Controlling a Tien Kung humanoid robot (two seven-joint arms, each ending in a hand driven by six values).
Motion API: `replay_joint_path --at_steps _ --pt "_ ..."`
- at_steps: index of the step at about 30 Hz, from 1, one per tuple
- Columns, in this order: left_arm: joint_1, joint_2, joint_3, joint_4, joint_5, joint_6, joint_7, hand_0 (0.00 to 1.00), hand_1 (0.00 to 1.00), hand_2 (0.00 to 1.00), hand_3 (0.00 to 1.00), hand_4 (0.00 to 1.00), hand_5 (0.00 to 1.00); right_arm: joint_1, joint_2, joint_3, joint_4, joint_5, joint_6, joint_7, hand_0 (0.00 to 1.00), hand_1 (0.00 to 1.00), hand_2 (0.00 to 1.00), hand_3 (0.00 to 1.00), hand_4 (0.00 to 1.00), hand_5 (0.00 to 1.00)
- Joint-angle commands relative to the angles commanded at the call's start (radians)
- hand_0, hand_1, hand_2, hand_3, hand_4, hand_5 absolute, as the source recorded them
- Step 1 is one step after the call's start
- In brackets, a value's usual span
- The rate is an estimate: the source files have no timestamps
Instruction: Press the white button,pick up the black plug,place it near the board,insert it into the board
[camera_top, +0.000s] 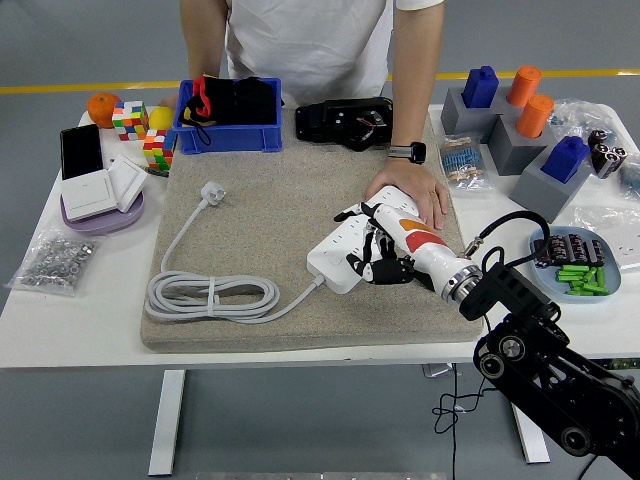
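A white power strip (335, 255) lies at an angle on the beige mat (260, 210). My right hand (378, 262) hovers above the strip's middle, its dark fingers clear of the strip and holding nothing. A person's hand (415, 195) lies flat on the strip's far end. The strip's own white cable (212, 295) is coiled at the mat's front left, and its white plug (212, 192) lies loose. I cannot pick out a black plug; my forearm covers the mat just right of the strip. The left arm is out of view.
A blue bin (230, 115) and a black device (345, 120) stand at the mat's far edge. Cubes (130, 118), a plate of switches (100, 190) and a bag of nuts (55, 260) are at the left. Grey blocks (520, 120) and a battery tray (575, 265) are at the right.
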Motion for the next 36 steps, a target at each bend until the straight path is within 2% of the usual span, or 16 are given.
replay_joint_path --at_steps 4,5,10,11,16,17,19,24,28,29,34,35,36 --pt "0.000 -0.001 0.001 0.000 0.001 0.000 0.000 0.686 0.681 0.663 0.691 0.615 0.137 -0.022 -0.005 0.028 -0.007 -0.011 0.005 0.005 0.785 0.718 0.678 0.805 0.998 0.181" --pt "-0.001 -0.001 0.002 0.000 0.000 0.000 -0.001 0.686 0.681 0.662 0.691 0.615 0.138 -0.028 -0.006 0.035 -0.010 -0.013 0.005 0.006 0.898 0.873 0.835 0.869 0.998 0.282" --pt "-0.001 -0.001 0.001 0.000 -0.001 0.000 -0.001 0.686 0.681 0.662 0.691 0.615 0.138 -0.057 -0.012 0.064 -0.030 -0.026 -0.001 0.003 0.898 0.873 0.835 0.869 0.998 0.282" --pt "-0.001 -0.001 0.000 0.000 0.000 0.000 0.000 0.686 0.681 0.663 0.691 0.615 0.138 -0.059 -0.012 0.066 -0.031 -0.027 -0.002 0.003 0.940 0.926 0.914 0.935 0.998 0.387" --pt "-0.002 -0.002 0.001 0.000 0.003 -0.001 0.000 0.686 0.681 0.663 0.691 0.615 0.138 -0.077 -0.007 0.085 -0.042 -0.032 -0.015 0.003 0.940 0.926 0.914 0.935 0.998 0.387" --pt "-0.002 -0.002 0.003 0.000 0.002 -0.001 0.000 0.686 0.681 0.662 0.691 0.615 0.138 -0.079 -0.006 0.090 -0.045 -0.034 -0.017 0.003 0.939 0.922 0.919 0.943 0.998 0.432" --pt "-0.001 -0.002 0.005 0.000 0.000 -0.001 0.000 0.686 0.681 0.662 0.691 0.615 0.138 -0.084 -0.005 0.095 -0.052 -0.038 -0.022 0.001 0.939 0.922 0.919 0.943 0.998 0.432" --pt "0.000 -0.002 0.006 0.000 0.002 -0.002 0.000 0.686 0.681 0.662 0.691 0.615 0.138 -0.101 -0.007 0.117 -0.089 -0.046 -0.059 0.023 0.929 0.907 0.890 0.939 0.998 0.439" --pt "0.002 -0.002 0.004 0.000 0.004 -0.003 0.001 0.686 0.681 0.662 0.691 0.615 0.138 -0.117 -0.012 0.133 -0.117 -0.057 -0.070 0.035 0.929 0.907 0.890 0.939 0.998 0.439" --pt "0.002 -0.002 0.003 0.000 0.005 -0.003 0.001 0.686 0.681 0.663 0.691 0.615 0.138 -0.120 -0.014 0.135 -0.121 -0.058 -0.073 0.039 0.919 0.892 0.860 0.926 0.998 0.408" --pt "0.002 -0.002 0.005 0.000 0.004 -0.004 0.001 0.686 0.681 0.663 0.691 0.615 0.138 -0.131 -0.015 0.138 -0.137 -0.059 -0.088 0.051 0.919 0.892 0.860 0.926 0.998 0.408" --pt "0.001 -0.002 0.007 0.000 0.002 -0.004 0.001 0.686 0.681 0.663 0.691 0.615 0.137 -0.132 -0.013 0.138 -0.141 -0.059 -0.094 0.056 0.901 0.851 0.814 0.897 0.998 0.377" --pt "0.000 -0.003 0.011 0.000 -0.001 -0.004 0.000 0.686 0.681 0.663 0.691 0.615 0.137 -0.133 -0.012 0.139 -0.146 -0.059 -0.101 0.063 0.901 0.851 0.814 0.897 0.998 0.377"
